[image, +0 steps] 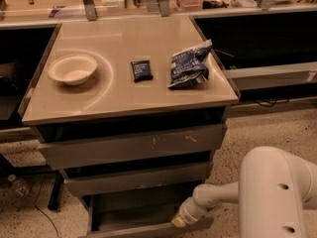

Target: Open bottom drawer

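Note:
The bottom drawer (141,231) is the slimmest of three grey drawers in the cabinet. It stands pulled out toward me, and its dark tray (133,209) shows behind the plain front panel. My gripper (179,222) is at the right part of that panel's top edge, reaching in from the white arm (270,192) at the lower right. It touches or hooks the panel. The mid-sized drawer (133,178) and the tall scratched top drawer (129,148) sit above, both slightly out.
On the cabinet top (114,103) are a white bowl (73,68), a small black packet (141,70) and a blue chip bag (189,65). Dark shelving flanks the cabinet. A cable and a small bottle (17,185) lie on the speckled floor at the left.

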### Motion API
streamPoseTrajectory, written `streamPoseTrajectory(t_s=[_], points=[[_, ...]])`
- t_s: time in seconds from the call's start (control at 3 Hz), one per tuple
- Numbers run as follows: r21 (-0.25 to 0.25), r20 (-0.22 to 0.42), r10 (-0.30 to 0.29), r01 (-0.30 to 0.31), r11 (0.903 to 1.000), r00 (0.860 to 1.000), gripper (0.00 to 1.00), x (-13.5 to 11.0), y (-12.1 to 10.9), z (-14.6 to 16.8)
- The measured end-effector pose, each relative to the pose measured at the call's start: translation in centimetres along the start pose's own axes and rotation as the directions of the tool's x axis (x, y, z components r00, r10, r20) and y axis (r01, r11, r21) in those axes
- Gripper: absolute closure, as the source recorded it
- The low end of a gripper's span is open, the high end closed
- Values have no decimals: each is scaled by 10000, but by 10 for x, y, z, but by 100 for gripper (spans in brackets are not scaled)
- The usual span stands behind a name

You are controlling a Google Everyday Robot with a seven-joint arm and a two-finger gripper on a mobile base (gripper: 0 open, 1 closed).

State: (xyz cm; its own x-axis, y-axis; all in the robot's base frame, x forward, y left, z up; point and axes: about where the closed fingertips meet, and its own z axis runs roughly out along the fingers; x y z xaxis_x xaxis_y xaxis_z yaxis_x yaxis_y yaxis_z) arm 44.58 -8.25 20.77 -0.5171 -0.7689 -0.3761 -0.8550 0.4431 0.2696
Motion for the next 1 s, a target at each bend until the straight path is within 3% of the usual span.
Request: streamPoseTrajectory(t_s=[1.0], points=[[-184, -106, 94, -96, 9998, 9999, 100, 5, 7, 1]])
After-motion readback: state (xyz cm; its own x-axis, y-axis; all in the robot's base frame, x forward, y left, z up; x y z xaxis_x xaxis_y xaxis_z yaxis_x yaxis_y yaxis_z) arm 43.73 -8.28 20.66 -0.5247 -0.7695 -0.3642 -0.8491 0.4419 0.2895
